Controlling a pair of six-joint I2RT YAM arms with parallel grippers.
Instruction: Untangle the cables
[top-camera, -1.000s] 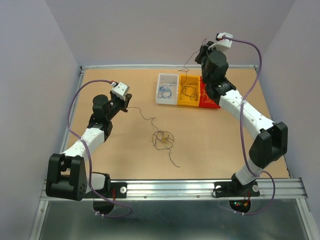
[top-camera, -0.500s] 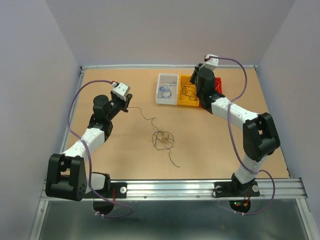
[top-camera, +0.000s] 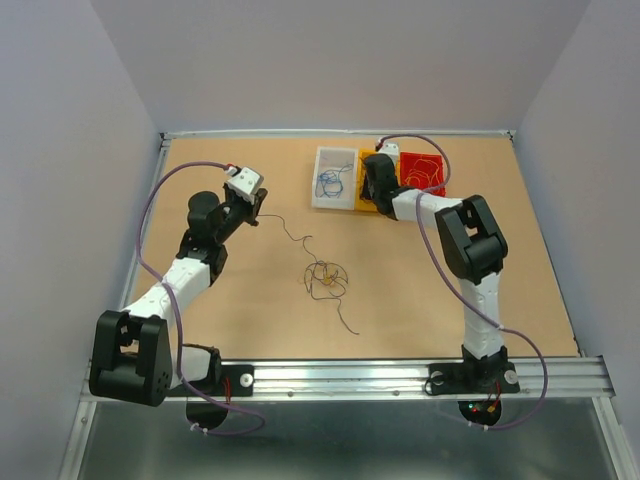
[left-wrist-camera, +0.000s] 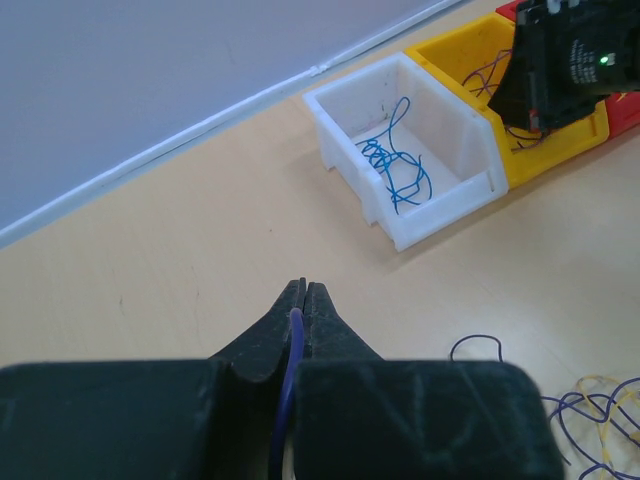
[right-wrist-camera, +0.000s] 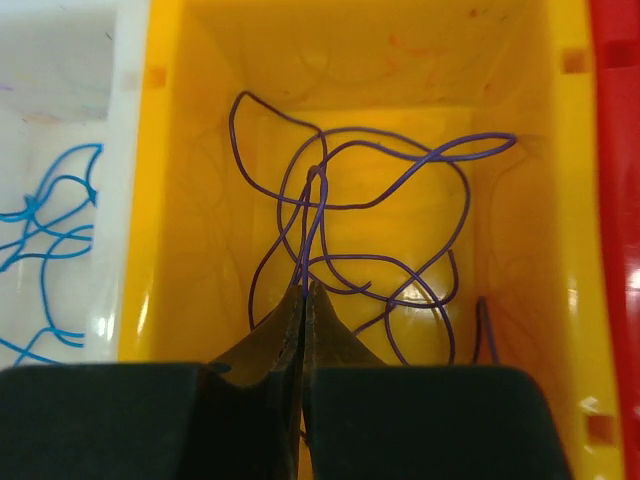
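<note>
- The right gripper is clenched on a purple cable just above the yellow bin; the cable loops down inside this bin.
- The left gripper, well left of the yellow bin, pinches a dark strand.
- The tangle lies on the table — well apart from the yellow bin.
- A second ago the right gripper was high above the bin; now it is low over it.

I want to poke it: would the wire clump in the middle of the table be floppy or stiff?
Probably floppy: the wire clump lies in loose, thin curls. Likely light too, so a push might slide the whole clump along together.
</note>
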